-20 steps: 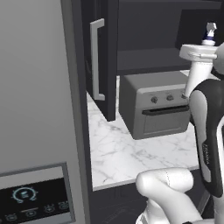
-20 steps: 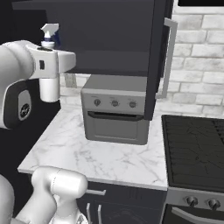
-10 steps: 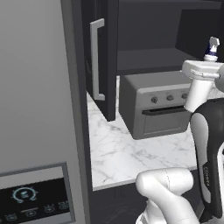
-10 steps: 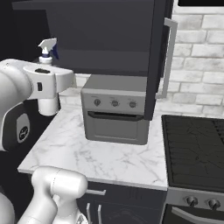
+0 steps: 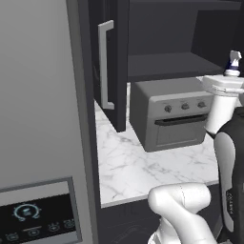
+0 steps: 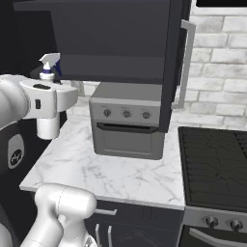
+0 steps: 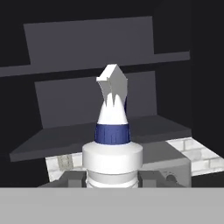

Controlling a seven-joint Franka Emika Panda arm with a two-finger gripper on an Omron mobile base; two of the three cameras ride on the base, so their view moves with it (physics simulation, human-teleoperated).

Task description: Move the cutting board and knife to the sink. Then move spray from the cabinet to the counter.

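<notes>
We've got the spray (image 7: pixel 112 131) up in the air here, its white trigger nozzle and blue collar poking above the gripper (image 6: pixel 48 99), and from the hand view the bottle sits square in front of the camera with the fingers clamped on its body, so we call that a firm grasp on the bottle. In the right base view the bottle rides at the arm's wrist, off to the left of the grey toaster oven (image 6: pixel 128 128) and above the near left stretch of the counter (image 6: pixel 116 176), not touching the marble. Over in the left base view we see the same spray (image 5: pixel 232 64) at the far right, level with the open shelf of the cabinet (image 5: pixel 162 62) but out in front of it, so to our eye it is clear of the cabinet. The cabinet door (image 5: pixel 116 66) hangs wide open with its silver bar handle (image 5: pixel 106 64) facing us. As for progress: no cutting board, knife or sink is anywhere in these views, so we can't judge that first half from here. The second half looks well along by our reckoning: bottle in hand, out of the shelf, marble waiting below. What's left, as we judge it, is to lower the bottle onto the open white worktop beside the oven, set it upright and release it.
</notes>
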